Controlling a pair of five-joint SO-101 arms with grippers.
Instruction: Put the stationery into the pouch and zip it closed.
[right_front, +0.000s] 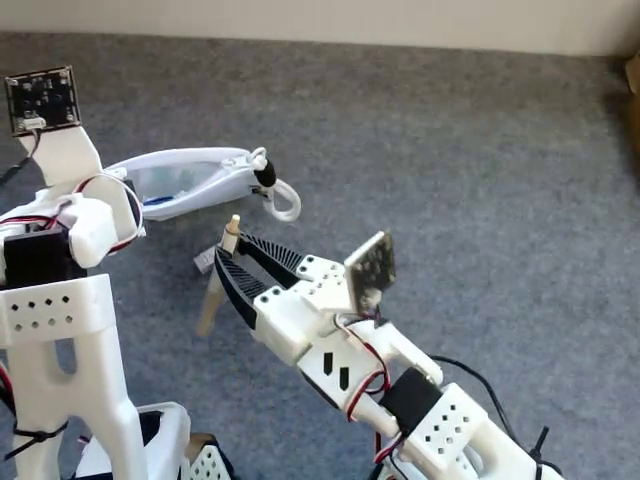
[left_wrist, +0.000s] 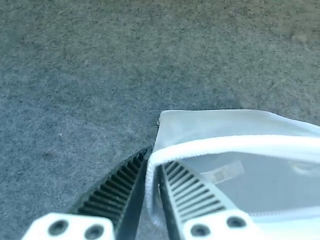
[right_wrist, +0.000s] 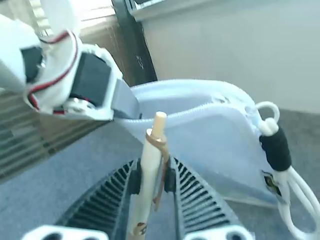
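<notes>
The pouch (right_front: 205, 175) is held up above the grey felt-like surface (right_front: 480, 150) at about 10 o'clock from the middle of the high view. It is white and half transparent, and its mouth is unzipped and stands open. Through the wall something blue (right_front: 158, 201) is visible inside, but I cannot tell what it is. At the 3 o'clock end of the pouch there is a white cord loop (right_front: 287, 205) with a black sleeve (right_front: 265, 176).

The left gripper (left_wrist: 156, 159) is closed tight on the zipper rim of the pouch (left_wrist: 235, 145), with one ribbed jaw inside the mouth and the other outside. It holds the 9 o'clock end of the pouch.

The right gripper (right_front: 232, 252) is at about 6 o'clock from the pouch and near it, but not touching it. Its jaws are nearly together and pinch a beige pen (right_front: 211, 298) between them. In the right wrist view the pen (right_wrist: 149, 165) stands almost upright between the jaws of the gripper (right_wrist: 152, 169), and its clip side faces the camera. The upper tip of the pen points toward the open mouth of the pouch (right_wrist: 215, 137). The pen is outside the pouch.
</notes>
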